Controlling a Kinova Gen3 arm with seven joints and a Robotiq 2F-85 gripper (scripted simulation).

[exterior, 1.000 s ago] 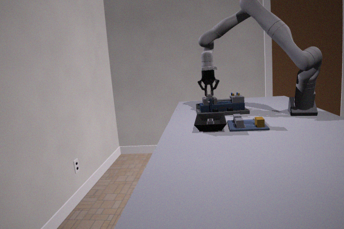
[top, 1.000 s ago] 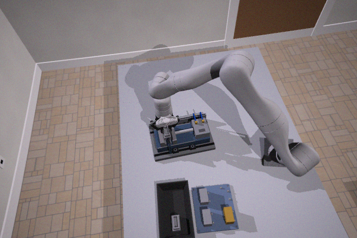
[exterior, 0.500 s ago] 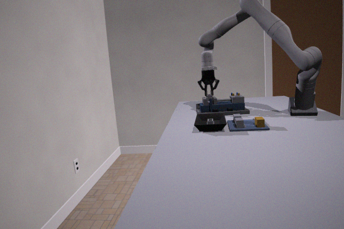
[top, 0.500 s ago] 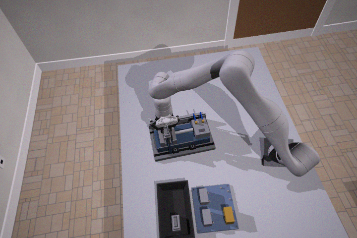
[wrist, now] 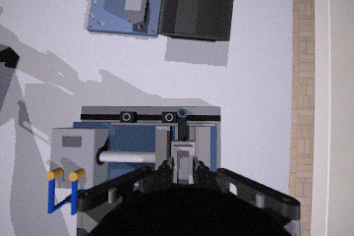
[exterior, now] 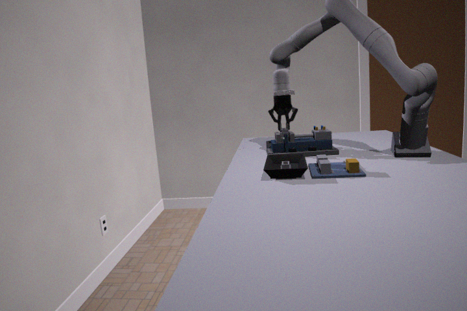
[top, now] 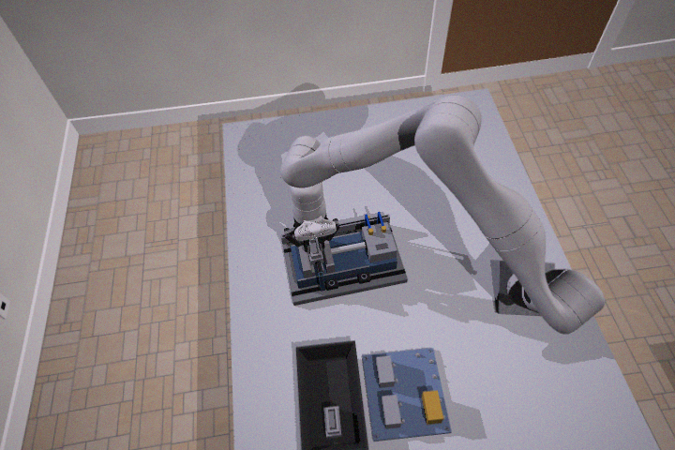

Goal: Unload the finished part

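The finished part (wrist: 183, 149) (top: 315, 253) (exterior: 283, 135), a small grey block with a pocket on top, sits between the jaws of the blue vise (top: 349, 255) (exterior: 301, 144) (wrist: 131, 140). My gripper (wrist: 183, 163) (top: 315, 247) (exterior: 284, 129) points straight down over the vise and is shut on this part, one finger on each side. The part still sits low in the vise. The black outfeed tray (top: 302, 392) (exterior: 283, 173) (wrist: 219, 29) stands in front of the vise. It holds one finished part (top: 332, 420) (exterior: 285, 164) near its front end.
A blue pallet (top: 418, 371) (exterior: 338, 171) (wrist: 101, 20) beside the tray carries two grey blocks (top: 384, 369) (top: 391, 410) and a yellow block (top: 432, 406) (exterior: 351, 165). The vise's blue handle with yellow knobs (top: 375, 222) (wrist: 62, 189) sticks out at its far end. The arm's base (top: 508, 294) stands to the right.
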